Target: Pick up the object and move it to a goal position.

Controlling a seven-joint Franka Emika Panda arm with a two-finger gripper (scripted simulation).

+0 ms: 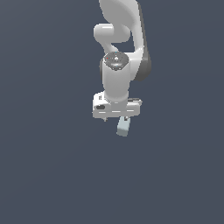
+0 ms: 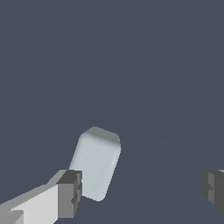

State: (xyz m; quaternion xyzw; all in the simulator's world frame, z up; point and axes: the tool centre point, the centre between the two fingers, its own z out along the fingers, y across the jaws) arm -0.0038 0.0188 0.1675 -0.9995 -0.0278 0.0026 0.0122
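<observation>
The object (image 2: pixel 96 164) is a small pale blue-grey block with rounded edges, lying tilted on the dark surface. In the exterior view the object (image 1: pixel 123 127) shows just below the white hand, toward the exterior view's right. My gripper (image 2: pixel 142 190) is open, with its jaws spread wide. The block shows mostly inside that gap, its edge partly hidden by one dark finger pad (image 2: pixel 70 192), while the other pad (image 2: pixel 214 188) stands far from it. In the exterior view the gripper (image 1: pixel 116 119) hangs straight down from the white arm, its fingers mostly hidden under the hand.
A plain dark grey-blue surface (image 1: pixel 52 166) fills both views. The white arm (image 1: pixel 116 74) rises behind the hand toward the top of the exterior view. No other objects show.
</observation>
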